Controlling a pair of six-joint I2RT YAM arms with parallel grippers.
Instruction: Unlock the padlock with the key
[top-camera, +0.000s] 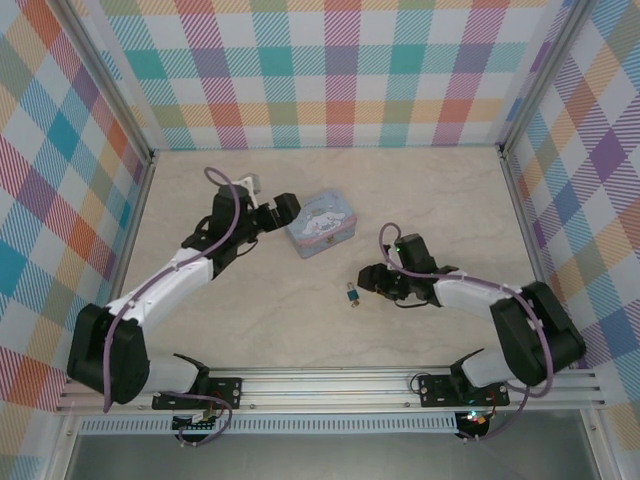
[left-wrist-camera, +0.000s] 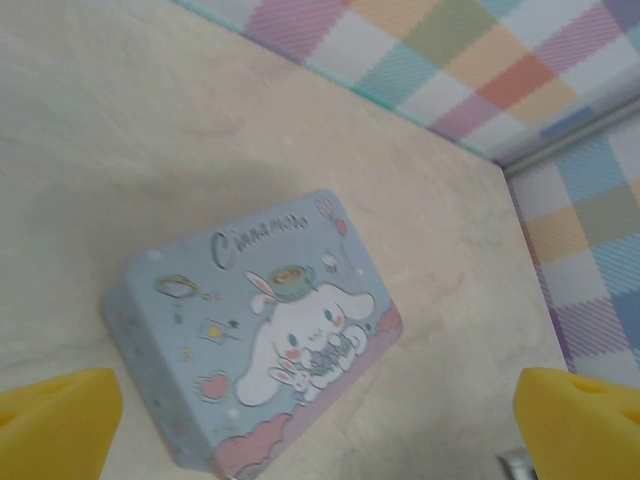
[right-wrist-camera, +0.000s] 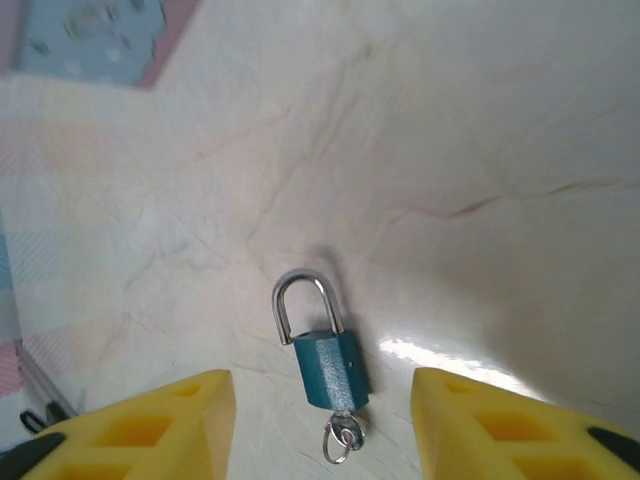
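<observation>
Padlock (right-wrist-camera: 328, 368) flat on bench (top-camera: 430, 190), centre toward near edge, key (right-wrist-camera: 342, 438) in its base. Right hand (right-wrist-camera: 322, 392) open astride padlock, not touching. Left hand (left-wrist-camera: 318, 410) wide open above tin (left-wrist-camera: 260, 330).

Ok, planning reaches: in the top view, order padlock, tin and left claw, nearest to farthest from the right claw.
1. Padlock, just left of the right claw.
2. Tin, farther back-left.
3. Left claw, left of the tin.

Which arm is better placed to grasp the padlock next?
Right. The right hand is open with the padlock, key at its near end, between its fingers. The left hand hovers over the tin, far from the padlock.
</observation>
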